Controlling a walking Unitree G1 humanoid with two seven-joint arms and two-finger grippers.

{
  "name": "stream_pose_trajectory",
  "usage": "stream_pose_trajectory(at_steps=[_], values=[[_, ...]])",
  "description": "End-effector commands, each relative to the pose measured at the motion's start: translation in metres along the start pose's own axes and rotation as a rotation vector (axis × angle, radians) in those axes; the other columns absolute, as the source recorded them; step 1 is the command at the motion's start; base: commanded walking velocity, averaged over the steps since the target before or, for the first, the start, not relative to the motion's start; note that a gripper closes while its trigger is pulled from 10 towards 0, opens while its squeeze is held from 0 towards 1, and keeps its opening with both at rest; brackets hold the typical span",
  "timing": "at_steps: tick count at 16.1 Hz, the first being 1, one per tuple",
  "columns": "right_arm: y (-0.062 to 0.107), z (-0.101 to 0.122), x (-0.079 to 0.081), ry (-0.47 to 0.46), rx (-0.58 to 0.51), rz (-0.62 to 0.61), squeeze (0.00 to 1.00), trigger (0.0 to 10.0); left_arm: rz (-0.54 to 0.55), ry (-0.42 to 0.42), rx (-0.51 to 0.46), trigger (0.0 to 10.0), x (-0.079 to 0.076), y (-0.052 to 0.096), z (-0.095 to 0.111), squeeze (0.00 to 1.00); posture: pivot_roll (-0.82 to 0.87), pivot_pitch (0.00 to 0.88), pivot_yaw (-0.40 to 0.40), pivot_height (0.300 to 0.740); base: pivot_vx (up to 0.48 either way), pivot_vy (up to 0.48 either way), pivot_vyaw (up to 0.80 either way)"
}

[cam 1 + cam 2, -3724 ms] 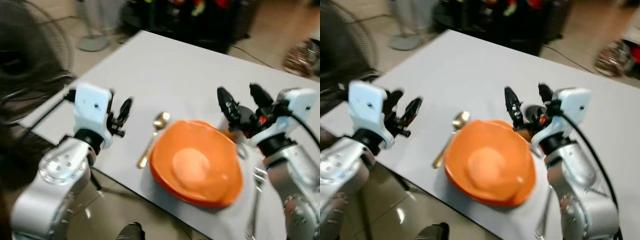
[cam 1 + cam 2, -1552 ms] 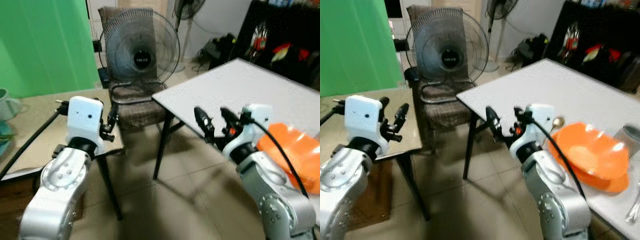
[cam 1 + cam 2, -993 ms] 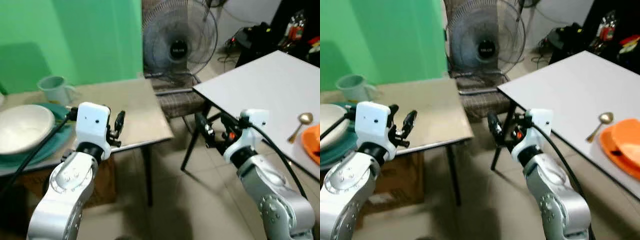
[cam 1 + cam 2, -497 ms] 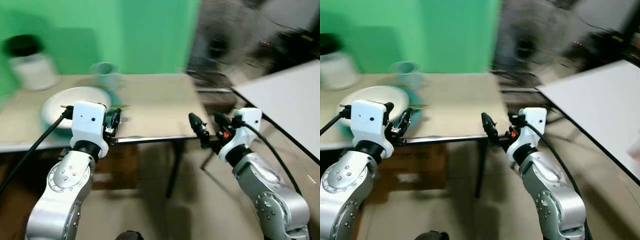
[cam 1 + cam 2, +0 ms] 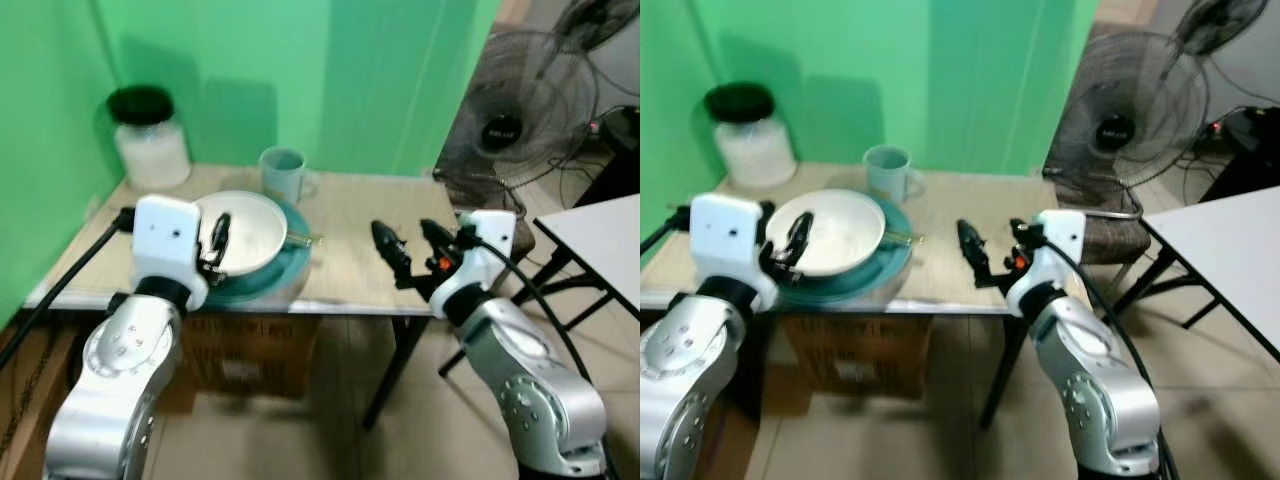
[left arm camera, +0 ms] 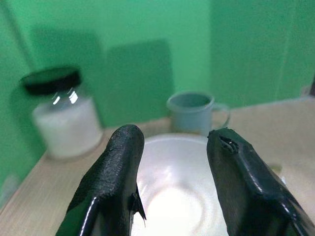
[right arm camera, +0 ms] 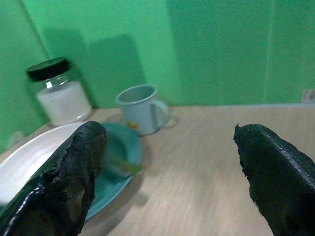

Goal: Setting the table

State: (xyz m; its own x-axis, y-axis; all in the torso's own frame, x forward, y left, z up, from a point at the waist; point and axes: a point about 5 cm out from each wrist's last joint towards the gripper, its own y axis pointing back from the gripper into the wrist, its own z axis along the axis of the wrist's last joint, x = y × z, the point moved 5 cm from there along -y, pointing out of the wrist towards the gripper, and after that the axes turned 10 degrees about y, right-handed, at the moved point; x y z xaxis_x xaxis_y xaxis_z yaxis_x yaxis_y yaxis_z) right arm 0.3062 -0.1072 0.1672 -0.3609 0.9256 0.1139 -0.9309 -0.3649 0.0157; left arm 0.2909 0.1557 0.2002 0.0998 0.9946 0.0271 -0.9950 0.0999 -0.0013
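Ahead, a wooden counter [image 5: 350,260] against a green wall [image 5: 300,70]. On the counter, towards its left half, a white bowl [image 5: 248,232] nested in a teal plate [image 5: 278,268]; poking out from between bowl and plate on the right side, the tip of a thin utensil [image 5: 300,238], kind not clear. Just behind the bowl, a pale blue-green mug [image 5: 282,174] with its handle to the right. Further left at the back corner, a glass jar [image 5: 148,140] with a black lid and white contents. Under the counter, a brown cardboard box [image 5: 245,355] on the tiled floor [image 5: 330,430]. To the right of the counter, a standing fan [image 5: 520,110]; at the far right edge, the corner of a white table [image 5: 600,235] on dark legs. Left hand [image 5: 216,240] raised in front of the near-left rim of the bowl, fingers [image 6: 115,172] spread moderately apart and holding nothing; from its wrist camera, bowl, mug and jar framed between and beyond the two black fingers. Right hand [image 5: 408,248] hovering over the bare right half of the counter, well clear of the plate, fingers [image 7: 69,172] parted wide and empty; from its wrist camera, mug [image 7: 142,108], jar [image 7: 59,91] and the teal plate's edge [image 7: 120,162] ahead across bare wood. Neither hand touching any dish.
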Motion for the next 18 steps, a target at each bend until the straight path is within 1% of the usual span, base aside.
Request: stream_pose_trajectory(at_steps=[1,7,11,14,16,17,18], values=[[0.001,-0.001,-0.006,0.019,0.002,-0.022,1.00,10.0,-0.013,-0.001,0.009,10.0,-0.003,0.000,-0.002,0.00,0.02,0.034,-0.049,0.740,0.322,0.000,0.00],[0.000,-0.004,-0.003,0.015,0.005,-0.013,1.00,10.0,-0.016,-0.017,0.009,10.0,-0.002,0.001,-0.002,0.00,0.04,0.021,-0.057,0.740,0.334,0.000,0.00],[-0.001,-0.006,-0.005,0.029,0.014,-0.011,1.00,10.0,-0.023,-0.023,0.009,10.0,-0.004,0.003,-0.002,0.00,0.04,0.019,-0.067,0.740,0.335,0.000,0.00],[-0.006,-0.005,-0.011,0.047,0.013,-0.011,1.00,10.0,-0.026,-0.031,0.010,10.0,-0.006,0.003,-0.003,0.00,0.04,0.011,-0.075,0.740,0.300,0.000,0.00],[-0.008,-0.007,-0.013,0.053,0.022,0.003,1.00,10.0,-0.024,-0.042,0.013,10.0,-0.007,0.003,-0.004,0.00,0.04,0.006,-0.081,0.740,0.126,0.000,0.00],[-0.011,-0.009,-0.015,0.055,0.024,0.010,0.92,10.0,-0.022,-0.055,0.019,10.0,-0.007,0.003,-0.005,0.00,0.05,0.005,-0.083,0.740,0.000,0.000,0.00],[-0.015,-0.010,-0.018,0.061,0.025,0.015,0.90,10.0,-0.021,-0.067,0.021,10.0,-0.006,0.002,-0.006,0.00,0.05,0.004,-0.087,0.740,0.000,0.000,0.00]])
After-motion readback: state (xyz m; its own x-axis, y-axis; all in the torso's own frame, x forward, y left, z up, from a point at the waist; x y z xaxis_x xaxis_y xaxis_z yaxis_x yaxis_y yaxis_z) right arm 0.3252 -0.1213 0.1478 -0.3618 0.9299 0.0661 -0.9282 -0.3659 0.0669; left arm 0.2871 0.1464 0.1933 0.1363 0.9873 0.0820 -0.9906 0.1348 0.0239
